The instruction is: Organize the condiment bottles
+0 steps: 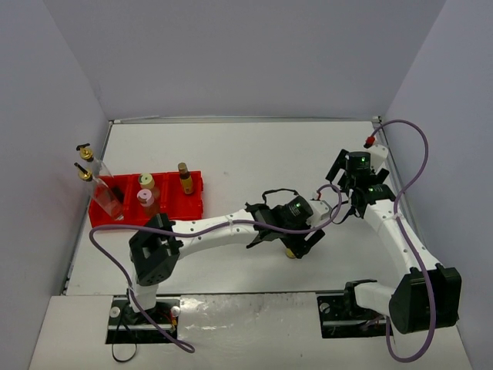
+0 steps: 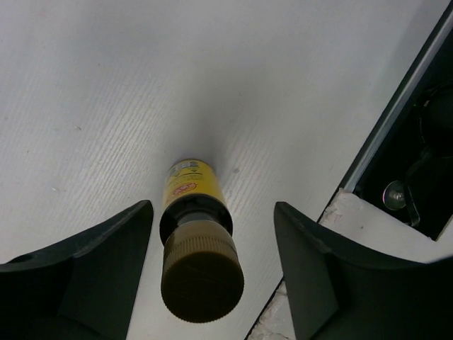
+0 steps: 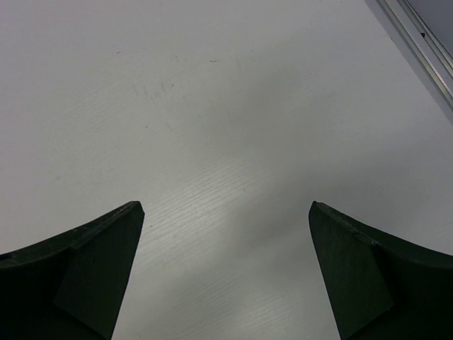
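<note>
A tiny yellow bottle with a brown cap [image 2: 202, 273] stands upright on the white table, barely visible under the left wrist [image 1: 291, 252]. My left gripper [image 2: 212, 205] straddles it, jaws open with a gap on each side of the cap. In the red tray [image 1: 196, 202] at the left stand two tall clear glass bottles with gold spouts [image 1: 105, 193], a squat beige bottle with a yellow cap [image 1: 145, 181], one with a pink cap [image 1: 144, 196], and another tiny brown-capped bottle [image 1: 185, 178]. My right gripper [image 3: 226, 209] hangs open over bare table at the right [image 1: 340, 193].
A metal rail [image 2: 396, 120] edges the table at the front, close to the left gripper, with the black arm base beyond it. Grey walls enclose the table on the left, back and right. A purple cable [image 1: 408, 177] loops off the right arm.
</note>
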Motion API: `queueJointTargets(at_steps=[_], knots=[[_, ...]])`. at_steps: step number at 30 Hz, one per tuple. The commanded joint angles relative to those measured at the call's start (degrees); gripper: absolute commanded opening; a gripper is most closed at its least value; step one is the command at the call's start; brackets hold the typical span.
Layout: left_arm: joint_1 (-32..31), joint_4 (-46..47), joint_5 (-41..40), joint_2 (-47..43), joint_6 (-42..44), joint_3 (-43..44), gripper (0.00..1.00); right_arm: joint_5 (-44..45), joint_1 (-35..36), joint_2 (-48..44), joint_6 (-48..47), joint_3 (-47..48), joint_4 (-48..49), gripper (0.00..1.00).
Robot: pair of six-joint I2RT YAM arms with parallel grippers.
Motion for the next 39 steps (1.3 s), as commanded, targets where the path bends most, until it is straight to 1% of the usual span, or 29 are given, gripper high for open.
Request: queueJointTargets(at_steps=[1, 2, 3, 5, 6, 7, 10, 14, 17, 21, 25, 26, 28, 33, 36, 39], knots=[[-0.41, 0.84, -1.78, -1.5, 0.15, 4.64, 0.62, 1.76, -0.48, -1.63, -0.55, 1.2, 1.53, 1.0], [-0.41, 0.4, -2.22, -1.32, 0.14, 4.64, 0.54, 1.76, -0.48, -1.63, -0.55, 1.2, 1.53, 1.0], [-0.41, -0.28, -3.16, -1.07, -0.11, 4.98, 0.33, 1.59, -0.48, -1.54, -0.47, 1.2, 1.53, 1.0], [-0.41, -0.63, -4.34, -0.88, -0.65, 4.93, 0.06, 1.49, -0.48, -1.45, -0.39, 1.38, 1.53, 1.0], [-0.41, -1.01, -4.94, -0.88, -0.71, 5.03, 0.02, 1.49, -0.48, -1.45, -0.44, 1.44, 1.53, 1.0], [-0.41, -1.28, -6.03, -0.93, -0.83, 5.08, 0.0, 1.54, -0.48, -1.45, -0.46, 1.46, 1.58, 1.0], [-0.41, -1.99, -9.52, -2.04, -1.37, 4.88, 0.0, 1.7, -0.51, -1.54, -0.55, 1.55, 1.62, 1.0], [-0.1, -3.81, -20.19, -6.06, -2.68, 3.81, 0.0, 1.59, -0.66, -1.38, -0.64, 1.64, 1.62, 1.0], [1.35, -6.48, -27.46, -10.97, -4.91, 3.23, 0.0, 1.44, -0.66, -1.05, -0.61, 1.64, 1.59, 1.0], [5.04, -9.4, -32.75, -17.08, -7.65, 1.53, 0.0, 1.14, -0.66, -0.76, -0.56, 1.65, 1.62, 1.0], [12.23, -12.33, -36.39, -24.32, -11.38, -2.22, 0.0, 0.82, -0.66, -0.66, -0.64, 1.81, 1.56, 1.0], [14.05, -12.97, -36.9, -25.58, -12.2, -3.07, 0.0, 0.73, -0.66, -0.6, -0.58, 1.81, 1.59, 1.0], [19.64, -14.26, -37.03, -28.82, -13.32, -5.57, 0.0, 0.33, -0.66, -0.35, -0.55, 1.89, 1.62, 1.0], [31.15, -13.56, -33.15, -34.03, -12.57, -11.71, 0.0, -0.07, -0.66, -0.31, -0.55, 1.81, 1.7, 1.0], [36.2, -12.1, -30.79, -35.81, -12.25, -14.94, 0.0, -0.24, -0.66, -0.31, -0.46, 1.66, 1.95, 1.0], [39.96, -11.23, -29.2, -36.14, -12.5, -17.93, 0.0, -0.44, -0.66, -0.41, -0.46, 1.45, 2.15, 1.0]])
